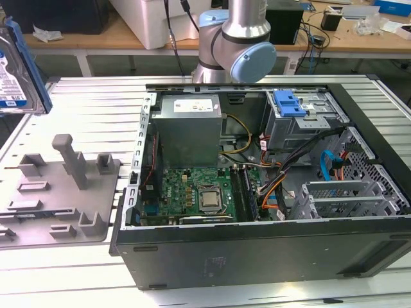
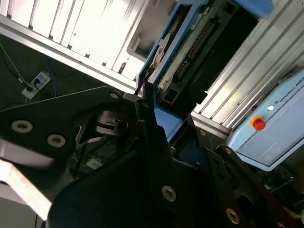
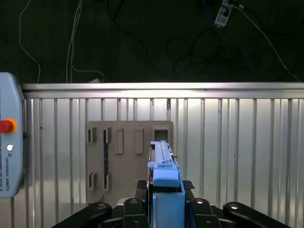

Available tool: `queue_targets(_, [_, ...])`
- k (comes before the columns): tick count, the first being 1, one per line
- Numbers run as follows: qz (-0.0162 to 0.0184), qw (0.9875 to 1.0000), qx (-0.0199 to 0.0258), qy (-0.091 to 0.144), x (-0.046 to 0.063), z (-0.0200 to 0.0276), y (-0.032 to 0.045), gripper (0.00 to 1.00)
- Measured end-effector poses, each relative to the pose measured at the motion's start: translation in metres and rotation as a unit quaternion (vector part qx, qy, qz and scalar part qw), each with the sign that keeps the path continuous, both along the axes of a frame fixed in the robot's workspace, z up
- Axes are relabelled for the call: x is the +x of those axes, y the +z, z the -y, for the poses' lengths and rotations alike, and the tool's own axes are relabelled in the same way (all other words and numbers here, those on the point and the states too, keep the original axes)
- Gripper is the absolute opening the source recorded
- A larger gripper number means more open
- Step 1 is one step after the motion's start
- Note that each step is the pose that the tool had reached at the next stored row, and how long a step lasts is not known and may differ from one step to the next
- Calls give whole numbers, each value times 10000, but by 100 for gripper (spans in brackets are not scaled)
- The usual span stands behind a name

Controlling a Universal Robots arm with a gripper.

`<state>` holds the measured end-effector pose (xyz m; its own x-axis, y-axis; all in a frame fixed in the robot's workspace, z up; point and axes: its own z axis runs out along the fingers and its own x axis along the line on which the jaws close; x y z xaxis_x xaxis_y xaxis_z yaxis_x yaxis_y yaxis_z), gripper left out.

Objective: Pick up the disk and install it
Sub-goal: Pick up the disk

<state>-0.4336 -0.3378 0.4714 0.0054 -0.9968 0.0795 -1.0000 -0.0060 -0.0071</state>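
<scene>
The disk [image 1: 11, 77], clenched edge-on in the gripper [image 3: 167, 202], hangs well apart from the computer case [image 1: 257, 256], to the exterior view's left.

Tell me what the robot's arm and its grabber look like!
The arm is a shiny silver tube with a chunky round joint that wears a light blue cap. Its end effector is black, built from angular plates dotted with round silver screws.
</scene>
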Motion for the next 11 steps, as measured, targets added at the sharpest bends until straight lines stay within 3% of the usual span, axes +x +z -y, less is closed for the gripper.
queue_targets(4, [-1,10000,0,0,1,0,161,36])
queue_targets(11, [-1,10000,0,0,1,1,178,36])
